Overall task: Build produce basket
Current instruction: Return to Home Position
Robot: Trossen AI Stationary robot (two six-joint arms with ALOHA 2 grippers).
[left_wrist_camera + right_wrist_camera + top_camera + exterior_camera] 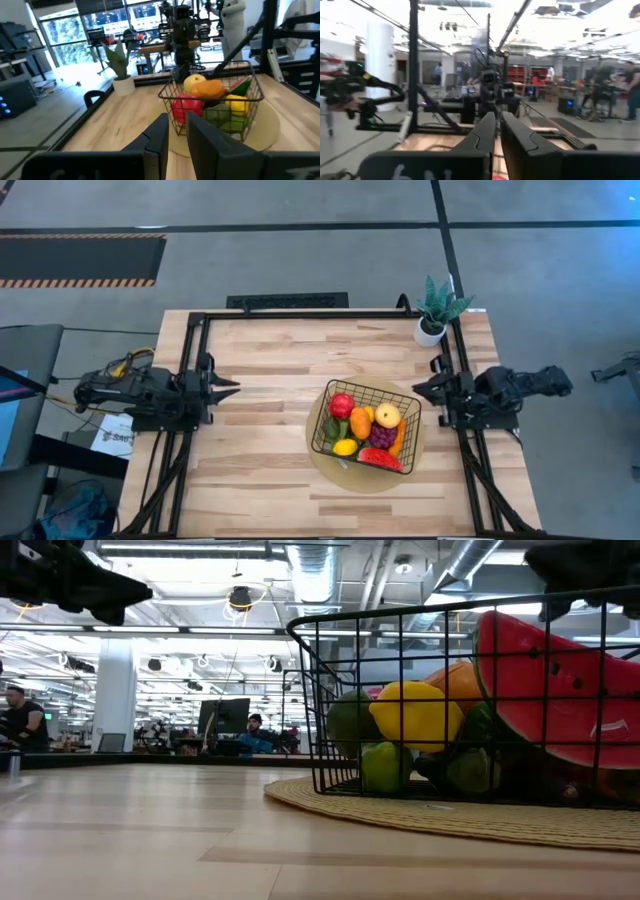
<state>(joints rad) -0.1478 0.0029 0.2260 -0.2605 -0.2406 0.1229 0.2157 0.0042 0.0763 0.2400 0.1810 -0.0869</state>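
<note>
left tool: the left tool (228,389) sits at the worktop's left edge, pointing inward. it is clenched to a thin slit with nothing in it, and it is well apart from the basket.
right tool: the right tool (418,390) sits at the right edge, also clenched and empty. it is near the basket's right wall but not touching it.
basket: the black mesh basket (320,422) stands on a round tan mat (350,478), right of centre on the worktop (260,460).
produce: all of it lies inside the basket: apple (342,405), orange (360,423), grapes (381,436), lemon (345,447), watermelon slice (380,459).
open room: bare wood runs from the left tool to the mat. a potted plant (432,320) stands in the far right corner.
low view only: green pieces show low behind the mesh, under the lemon. people are in the room beyond.
left wrist view only: the right arm stands behind the basket.
writing: a white sheet (112,438) lies beside the left arm, its print too small to read. white marks on the right tool's housing (407,172) are cut off.
</note>
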